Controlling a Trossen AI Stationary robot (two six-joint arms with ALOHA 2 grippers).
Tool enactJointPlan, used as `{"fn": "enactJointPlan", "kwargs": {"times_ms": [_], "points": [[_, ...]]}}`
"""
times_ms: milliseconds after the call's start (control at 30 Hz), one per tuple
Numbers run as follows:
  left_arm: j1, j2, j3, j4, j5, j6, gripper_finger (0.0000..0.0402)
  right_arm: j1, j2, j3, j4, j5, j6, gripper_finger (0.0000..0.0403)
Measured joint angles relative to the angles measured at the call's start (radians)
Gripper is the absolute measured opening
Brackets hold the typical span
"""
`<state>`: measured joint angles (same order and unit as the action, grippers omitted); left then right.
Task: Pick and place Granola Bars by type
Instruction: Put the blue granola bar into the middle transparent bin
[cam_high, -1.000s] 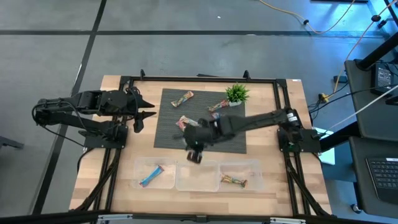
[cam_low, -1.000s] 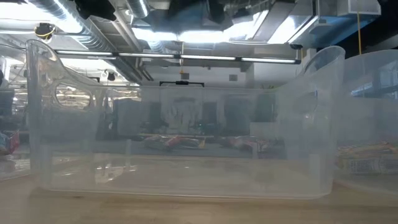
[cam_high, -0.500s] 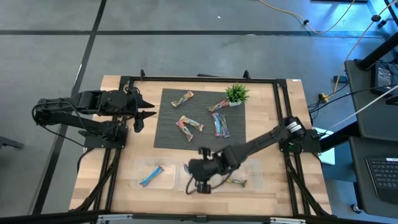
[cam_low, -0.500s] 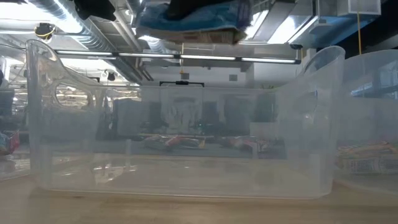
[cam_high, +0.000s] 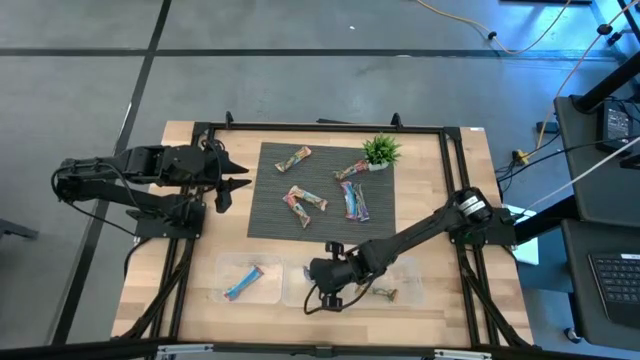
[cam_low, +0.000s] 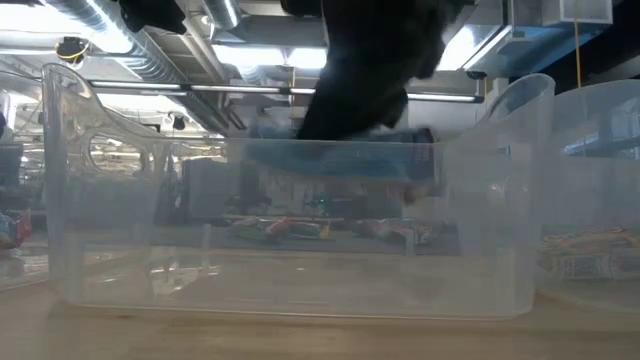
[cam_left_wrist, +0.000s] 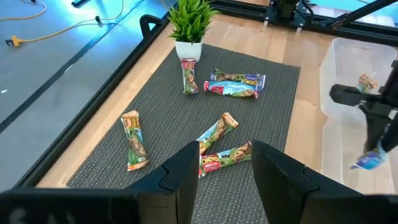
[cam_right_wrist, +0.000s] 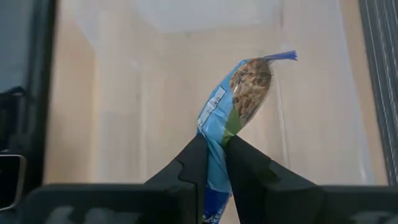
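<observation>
My right gripper hangs over the middle clear bin at the table's near edge, shut on a blue granola bar. In the low view the bar floats level inside that bin, under the dark gripper. Several more bars lie flat on the dark mat. One blue bar lies in the left bin and one tan bar in the right bin. My left gripper waits, open, at the mat's left edge. My right gripper pinches the blue bar between its two fingers, across the wrapper about mid-length, coming from above. One end sticks out past the fingertips. The bar is held clear of the bin floor, roughly level in the low view.
A small green potted plant stands at the mat's far right corner. Three clear bins sit side by side along the near edge, their walls rising around the held bar. A black frame borders the table.
My right gripper carried the blue bar from the mat's near edge toward the table's near edge, over the middle bin, then came down. The bar, first above the bin's rim, now hangs inside its walls. The gripper stayed shut on it.
</observation>
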<state>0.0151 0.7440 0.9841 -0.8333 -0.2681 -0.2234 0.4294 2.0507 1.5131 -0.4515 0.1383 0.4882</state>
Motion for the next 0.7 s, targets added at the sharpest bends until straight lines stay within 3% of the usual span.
{"fn": "enactJointPlan", "kwargs": {"times_ms": [333, 533, 700], "points": [[0.0, 0.001, -0.098, 0.022, -0.001, -0.001, 0.0139, 0.0, 0.001, -0.014, 0.016, -0.007, 0.006, 0.0063], [0.0, 0.005, -0.166, 0.123, 0.0, -0.02, 0.0139, 0.0, 0.001, -0.014, 0.015, -0.008, 0.006, 0.0064], [0.0, 0.02, -0.177, 0.184, 0.001, -0.029, 0.0139, 0.0, 0.001, -0.014, 0.015, -0.008, 0.012, 0.0091]]}}
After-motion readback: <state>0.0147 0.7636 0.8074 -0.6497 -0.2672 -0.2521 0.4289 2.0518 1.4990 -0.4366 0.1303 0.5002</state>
